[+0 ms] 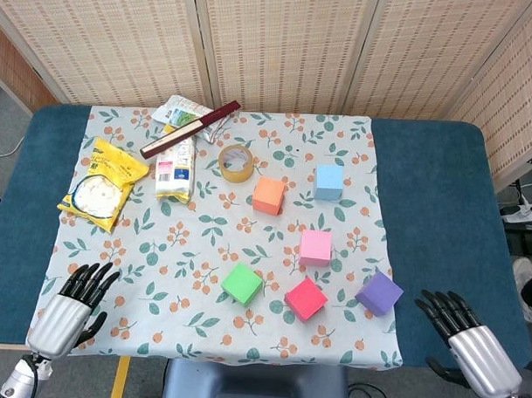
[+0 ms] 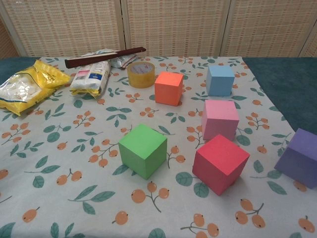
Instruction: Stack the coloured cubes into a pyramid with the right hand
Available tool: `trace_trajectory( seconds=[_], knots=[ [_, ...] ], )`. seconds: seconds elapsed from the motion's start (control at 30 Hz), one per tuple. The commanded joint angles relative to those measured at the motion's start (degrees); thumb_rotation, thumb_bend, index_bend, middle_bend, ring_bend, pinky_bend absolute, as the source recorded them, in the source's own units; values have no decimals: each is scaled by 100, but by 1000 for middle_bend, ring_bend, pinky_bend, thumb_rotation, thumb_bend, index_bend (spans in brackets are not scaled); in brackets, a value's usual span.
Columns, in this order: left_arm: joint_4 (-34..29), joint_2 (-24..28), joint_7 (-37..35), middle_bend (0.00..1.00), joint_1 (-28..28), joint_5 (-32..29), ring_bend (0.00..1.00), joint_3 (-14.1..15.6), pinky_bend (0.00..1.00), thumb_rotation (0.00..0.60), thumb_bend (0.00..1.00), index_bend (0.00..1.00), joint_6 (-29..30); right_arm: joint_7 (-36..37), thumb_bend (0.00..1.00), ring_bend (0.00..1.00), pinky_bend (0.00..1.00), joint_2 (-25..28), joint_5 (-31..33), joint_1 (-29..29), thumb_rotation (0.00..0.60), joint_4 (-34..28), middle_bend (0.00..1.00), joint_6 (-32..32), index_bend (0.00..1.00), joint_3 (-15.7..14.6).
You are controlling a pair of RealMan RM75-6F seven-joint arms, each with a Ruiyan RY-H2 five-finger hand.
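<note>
Cubes, six of them, sit apart on a leaf-and-berry patterned cloth (image 1: 160, 239) spread over a blue counter (image 1: 428, 196), none stacked. An orange cube (image 1: 268, 196) and a light blue cube (image 1: 329, 181) lie farthest back; a pink cube (image 1: 315, 247) sits in the middle; a green cube (image 1: 242, 284), a red cube (image 1: 305, 298) and a purple cube (image 1: 379, 293) form the front row. Being cubes, they have no long axis; the green, red and purple ones are turned so a corner faces the front edge, while the pink and light blue ones sit squarer. At the back left are a roll of yellowish tape (image 1: 236, 163), just beside the orange cube, a white packet (image 1: 175, 167) with a dark brown stick (image 1: 190, 130) lying slantwise across it, and a yellow snack bag (image 1: 103, 184). The right robot hand (image 1: 458, 326) moves above the table at the front right, near the purple cube, fingers spread and holding nothing. The left robot hand (image 1: 77, 295) hovers over the front left corner, fingers likewise spread and empty.
</note>
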Motion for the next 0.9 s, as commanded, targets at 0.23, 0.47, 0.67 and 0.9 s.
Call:
trace_trajectory(
  seconds=[0.23, 0.47, 0.67, 0.9],
  knots=[
    [105, 20, -287, 0, -147, -353, 0, -169, 125, 600, 437, 0, -264, -2350, 144, 0, 0, -21, 1329, 1286, 600, -625, 0, -2457, 0, 737],
    [136, 25, -391, 0, -180, -497, 0, -229, 125, 600, 437, 0, -318, -3011, 144, 0, 0, -371, 2107, 1740, 600, -485, 0, -3172, 0, 955],
    [156, 21, -415, 0, -189, -557, 0, -243, 125, 600, 437, 0, -336, -3417, 145, 0, 0, -631, 2525, 1951, 600, -402, 0, -3427, 0, 986],
    [179, 36, -475, 0, -210, -691, 0, -286, 125, 600, 436, 0, -406, -3561, 144, 0, 0, -861, 2816, 2106, 600, -269, 24, -3477, 357, 1019]
  ],
)
